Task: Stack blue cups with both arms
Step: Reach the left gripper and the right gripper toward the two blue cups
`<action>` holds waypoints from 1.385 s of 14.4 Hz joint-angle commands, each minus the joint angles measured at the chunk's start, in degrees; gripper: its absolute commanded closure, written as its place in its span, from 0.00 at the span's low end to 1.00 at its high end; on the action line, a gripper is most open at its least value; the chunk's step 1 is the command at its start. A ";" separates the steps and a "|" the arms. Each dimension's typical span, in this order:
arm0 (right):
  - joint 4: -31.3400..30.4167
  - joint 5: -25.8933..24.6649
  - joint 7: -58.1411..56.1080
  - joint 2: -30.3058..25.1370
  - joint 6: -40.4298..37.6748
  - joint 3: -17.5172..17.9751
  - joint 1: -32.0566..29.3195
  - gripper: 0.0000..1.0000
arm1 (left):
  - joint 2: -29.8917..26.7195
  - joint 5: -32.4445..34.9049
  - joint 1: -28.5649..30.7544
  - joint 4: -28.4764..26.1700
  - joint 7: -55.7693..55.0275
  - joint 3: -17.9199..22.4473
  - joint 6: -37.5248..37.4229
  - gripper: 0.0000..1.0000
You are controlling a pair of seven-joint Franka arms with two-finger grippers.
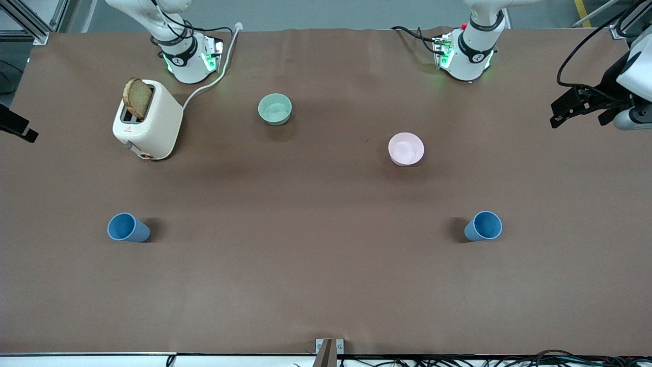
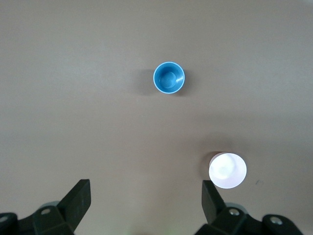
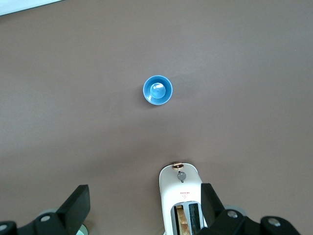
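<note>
Two blue cups stand upright and apart on the brown table. One cup is toward the right arm's end and shows in the right wrist view. The other cup is toward the left arm's end and shows in the left wrist view. My left gripper is open and empty, high over the table beside the pink bowl; it shows at the edge of the front view. My right gripper is open and empty, high over the toaster; only part of it shows in the front view.
A white toaster with a bread slice stands near the right arm's base, its cord running to the table's back edge. A pale green bowl and a pink bowl sit farther from the front camera than the cups.
</note>
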 commanded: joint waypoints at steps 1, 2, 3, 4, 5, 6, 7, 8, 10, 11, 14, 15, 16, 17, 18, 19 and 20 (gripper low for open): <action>-0.35 0.09 -0.42 -0.33 0.22 0.48 -0.53 0.00 | -0.24 -0.05 0.42 0.18 0.47 -0.08 -0.08 0.00; -0.44 0.09 -0.34 -0.33 0.31 0.48 -0.53 0.00 | -0.24 -0.05 0.50 0.26 0.38 -0.08 -0.08 0.00; -0.35 0.09 -0.42 -0.33 0.31 0.48 -0.53 0.00 | -0.16 0.04 0.51 0.35 0.38 0.09 -0.08 0.00; -0.35 0.09 -0.42 -0.24 0.40 0.48 -0.53 0.00 | -0.16 0.13 0.51 0.53 0.47 0.10 -0.08 0.00; -0.35 0.09 -0.42 -0.24 0.40 0.48 -0.61 0.00 | 0.19 0.39 0.59 1.05 0.47 0.18 0.00 0.00; -0.35 0.09 -0.51 -0.33 0.05 0.48 -0.61 0.00 | 1.15 1.35 0.59 1.66 0.55 0.18 0.09 0.00; -1.05 0.00 -0.77 -0.42 -0.39 0.13 -0.70 0.00 | 2.03 1.71 0.59 1.93 0.56 0.27 0.53 0.00; -1.84 0.09 -1.47 -0.42 0.13 -0.66 -0.61 0.00 | 3.17 2.06 0.59 1.67 0.47 0.27 1.66 0.00; -2.45 0.09 -1.92 0.71 1.97 -0.93 -0.53 0.00 | 5.89 2.68 1.56 -0.69 0.47 0.18 7.44 0.00; -3.68 0.00 -2.00 1.86 3.81 -0.93 -0.87 0.00 | 7.21 3.11 1.56 -2.79 -0.05 0.18 11.91 0.00; -8.68 0.00 -2.18 4.32 12.23 -0.93 -1.14 0.00 | 11.69 3.29 1.74 -7.90 -0.41 0.18 23.09 0.00; -11.66 0.00 -2.27 4.85 16.70 -0.93 -1.23 0.00 | 14.49 3.29 1.74 -8.61 -0.41 0.10 26.25 0.00; -14.30 -0.09 -3.23 5.20 21.18 -1.01 -1.23 0.00 | 16.96 3.29 1.56 -8.79 -0.50 0.10 28.63 0.00; -16.59 -0.17 -5.50 6.25 25.32 -1.10 -1.58 0.00 | 19.33 3.29 1.47 -9.40 -0.41 0.10 31.79 0.00; -18.61 -0.09 -7.87 7.48 29.19 -1.54 -2.19 0.00 | 20.84 3.38 1.56 -10.54 -0.41 0.10 34.60 0.00; -20.55 -0.17 -8.68 8.80 32.01 -2.07 -2.20 0.00 | 22.42 3.38 1.47 -11.94 -0.32 0.18 38.03 0.00; -22.22 -0.17 -8.77 9.68 34.30 -2.42 -1.85 0.00 | 23.65 3.38 1.47 -13.08 -0.32 0.18 40.24 0.00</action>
